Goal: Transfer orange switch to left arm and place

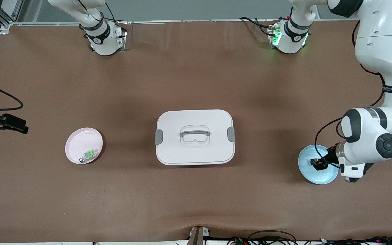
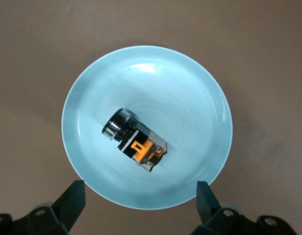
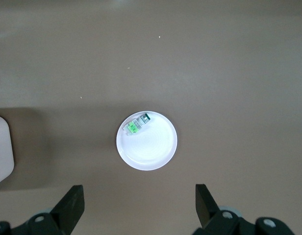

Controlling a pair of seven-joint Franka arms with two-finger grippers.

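The orange switch lies on its side in a light blue plate near the left arm's end of the table. Its black round body and orange end both show. My left gripper hangs open just above that plate, fingers spread wide and apart from the switch, with nothing between them. The white lidded box stands in the middle of the table, between the two plates. My right gripper is open and empty, high over the table beside a pale pink plate.
The pink plate near the right arm's end holds a small green-and-clear component. The box has grey side clips and a clear top handle. Cables run along the table edge nearest the front camera.
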